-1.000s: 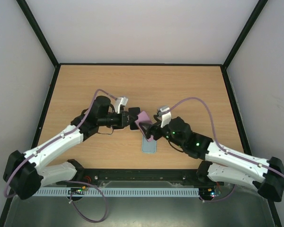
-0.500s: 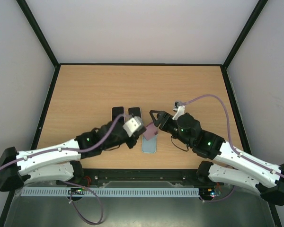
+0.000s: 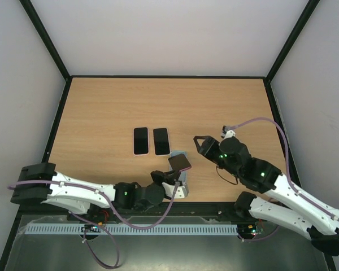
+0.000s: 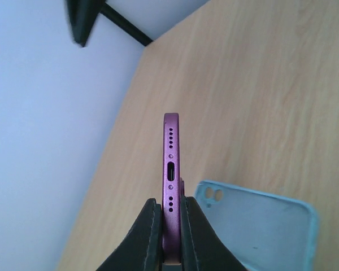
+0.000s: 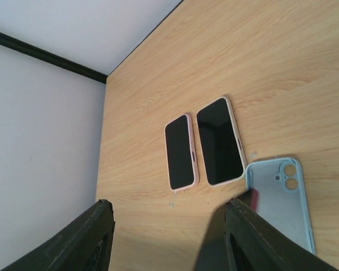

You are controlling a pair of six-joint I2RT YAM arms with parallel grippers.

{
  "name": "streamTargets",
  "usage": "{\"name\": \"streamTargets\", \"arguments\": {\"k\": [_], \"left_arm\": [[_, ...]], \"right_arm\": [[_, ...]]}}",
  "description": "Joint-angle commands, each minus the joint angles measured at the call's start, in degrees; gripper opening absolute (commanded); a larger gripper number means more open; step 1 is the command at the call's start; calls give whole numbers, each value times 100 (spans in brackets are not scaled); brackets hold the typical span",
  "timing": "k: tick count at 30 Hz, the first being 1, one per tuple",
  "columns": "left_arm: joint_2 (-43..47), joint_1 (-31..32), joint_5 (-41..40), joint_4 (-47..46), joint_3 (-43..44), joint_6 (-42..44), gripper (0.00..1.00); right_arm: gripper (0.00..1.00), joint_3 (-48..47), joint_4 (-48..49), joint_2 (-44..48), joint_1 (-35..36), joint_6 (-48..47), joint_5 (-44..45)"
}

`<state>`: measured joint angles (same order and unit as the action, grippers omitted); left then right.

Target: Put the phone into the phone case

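Left gripper (image 4: 169,208): clenched across the flat faces of the purple phone (image 4: 170,164), which is held edge-on with its port edge toward the wrist camera, at lower centre of the top view. Light-blue phone case (image 4: 259,226): flat on the table (image 3: 101,113), just beside the phone at lower right of the left wrist view. Right gripper (image 3: 202,144): jaws apart and empty, right of centre in the top view; two other phones (image 3: 140,140) lie side by side at centre.

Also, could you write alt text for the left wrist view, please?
The left gripper is shut on a purple phone, edge-on with its charging port facing the camera. A light blue phone case lies empty on the wooden table.
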<state>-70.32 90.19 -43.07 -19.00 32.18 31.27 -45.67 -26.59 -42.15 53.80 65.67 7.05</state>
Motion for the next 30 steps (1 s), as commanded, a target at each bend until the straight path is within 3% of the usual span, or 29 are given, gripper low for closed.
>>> {"name": "streamTargets", "arguments": {"k": [1, 5, 9, 16, 20, 26, 28, 30], "left_arm": [[105, 176, -930, -1544, -133, 1215, 2], [110, 258, -951, -2180, -401, 1762, 2], [116, 360, -920, -2559, -643, 2114, 2], [37, 503, -979, -2787, -804, 2498, 2], [-16, 517, -990, -3014, -889, 2667, 2], [-199, 510, -1059, -3234, -929, 2710, 3], [-269, 442, -1200, -3229, -869, 2490, 8], [-240, 347, -1328, -3172, -837, 2137, 20]], "right_arm": [[54, 296, -549, 488, -31, 258, -499], [59, 875, 109, 586, -34, 632, -1421], [55, 1776, 1790, 612, -29, 1450, -2428], [45, 2054, 2383, 444, -34, 1689, -2527], [33, 2320, 2916, 354, -31, 1911, -2760], [6, 2620, 3513, 490, -38, 2182, -2799], [2, 2636, 3482, 562, -34, 2145, -2677], [2, 2674, 3433, 635, -33, 2073, -2471]]}}
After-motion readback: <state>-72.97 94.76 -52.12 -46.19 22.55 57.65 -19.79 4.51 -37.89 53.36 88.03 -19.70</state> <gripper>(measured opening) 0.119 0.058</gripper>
